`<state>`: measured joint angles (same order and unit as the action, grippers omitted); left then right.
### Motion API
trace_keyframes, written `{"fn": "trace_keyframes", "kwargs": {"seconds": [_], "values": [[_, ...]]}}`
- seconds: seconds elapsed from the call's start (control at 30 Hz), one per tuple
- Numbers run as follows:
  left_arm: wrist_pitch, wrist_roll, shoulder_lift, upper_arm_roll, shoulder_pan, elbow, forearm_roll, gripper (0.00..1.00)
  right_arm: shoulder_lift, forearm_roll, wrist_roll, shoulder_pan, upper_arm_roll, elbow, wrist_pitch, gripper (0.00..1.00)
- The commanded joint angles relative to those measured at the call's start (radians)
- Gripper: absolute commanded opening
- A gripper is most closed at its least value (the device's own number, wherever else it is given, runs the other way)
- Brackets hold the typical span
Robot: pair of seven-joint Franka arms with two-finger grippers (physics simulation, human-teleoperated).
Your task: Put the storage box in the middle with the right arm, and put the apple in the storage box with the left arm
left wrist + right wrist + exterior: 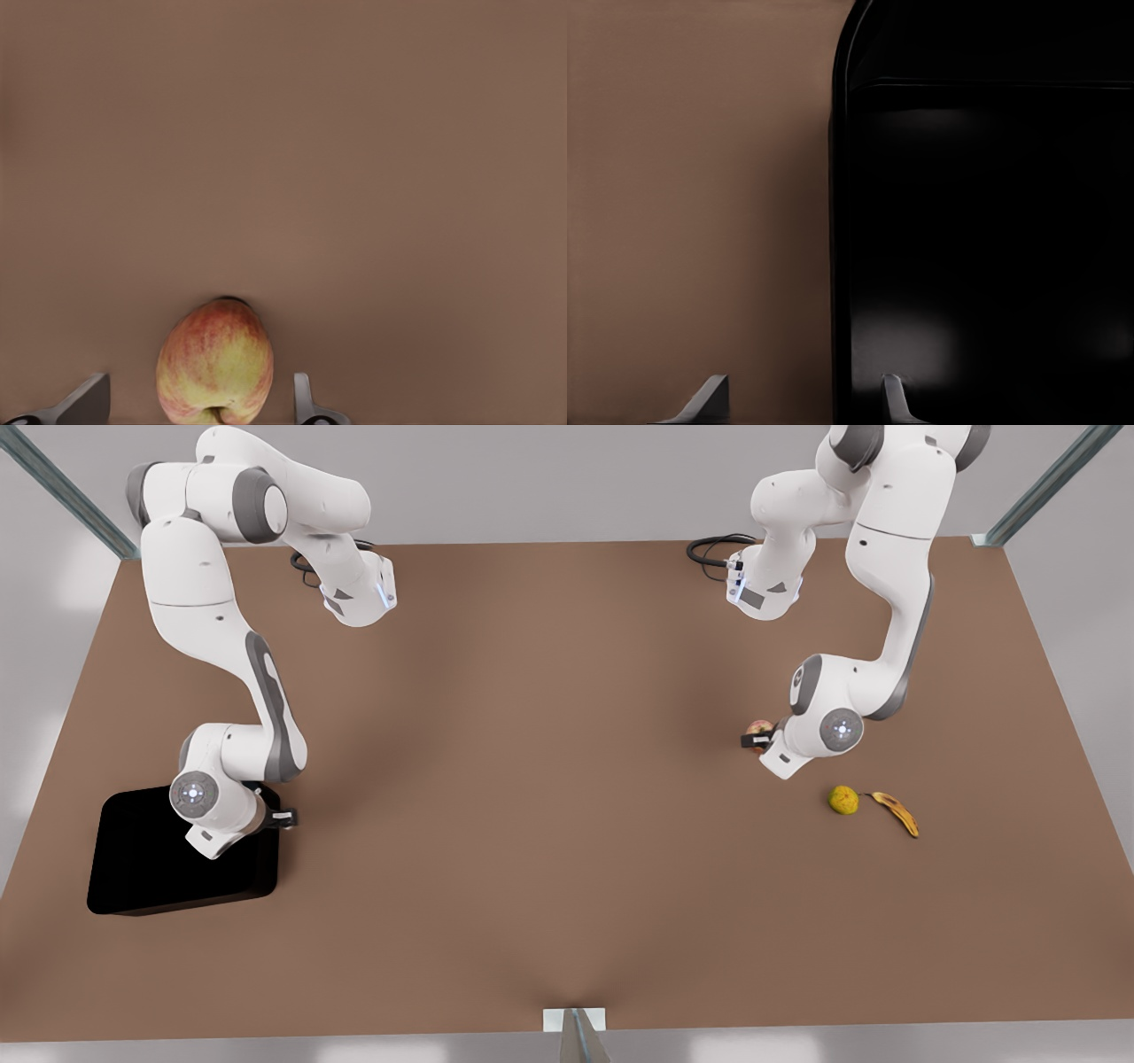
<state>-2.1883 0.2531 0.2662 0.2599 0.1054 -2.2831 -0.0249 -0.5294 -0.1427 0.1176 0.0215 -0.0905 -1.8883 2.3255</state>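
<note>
The apple (759, 731), red with yellow patches, lies on the brown table toward the front view's right. My left gripper (755, 740) is down at it. In the left wrist view the apple (215, 363) sits between the two fingers of the left gripper (202, 382), which is open with a gap on each side. The black storage box (151, 868) rests at the front view's lower left. My right gripper (285, 817) is at its right-hand wall. In the right wrist view the open right gripper (804, 382) straddles the wall of the storage box (983, 221), one finger outside and one inside.
A yellow-green round fruit (843, 799) and a browned banana (897, 811) lie close to the apple, nearer the front view's lower right. The wide middle of the table (549, 779) is bare brown surface. Metal frame posts stand at the table's corners.
</note>
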Motion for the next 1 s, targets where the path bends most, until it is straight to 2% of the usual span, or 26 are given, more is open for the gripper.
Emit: {"fn": "trace_keyframes", "kwargs": {"seconds": [0.0, 0.27, 0.57, 0.7, 0.77, 0.97], "values": [[-0.001, 0.0, 0.001, -0.001, 0.0, -0.001, 0.002, 0.99, 0.0, 0.0, 0.008, 0.0, 0.0, 0.0, 0.0, 0.21], [-0.018, 0.002, -0.036, 0.001, 0.008, -0.065, 0.0, 0.99, 0.002, 0.009, 0.031, 0.002, 0.002, 0.006, 0.0, 0.21], [-0.09, 0.005, -0.001, -0.001, 0.005, -0.075, 0.002, 0.99, 0.051, 0.054, 0.011, -0.046, 0.005, 0.028, -0.008, 0.21], [-0.125, 0.005, 0.025, 0.001, 0.005, -0.075, 0.002, 0.99, 0.068, 0.075, -0.119, -0.066, 0.04, 0.029, -0.023, 0.21], [-0.125, 0.005, 0.027, 0.001, 0.005, -0.075, 0.002, 0.99, 0.068, 0.075, -0.214, -0.109, 0.041, 0.072, -0.1, 0.21], [-0.163, 0.005, 0.042, -0.001, 0.007, -0.09, 0.0, 0.98, 0.074, 0.074, -0.398, -0.195, 0.043, 0.126, -0.176, 0.21]]}}
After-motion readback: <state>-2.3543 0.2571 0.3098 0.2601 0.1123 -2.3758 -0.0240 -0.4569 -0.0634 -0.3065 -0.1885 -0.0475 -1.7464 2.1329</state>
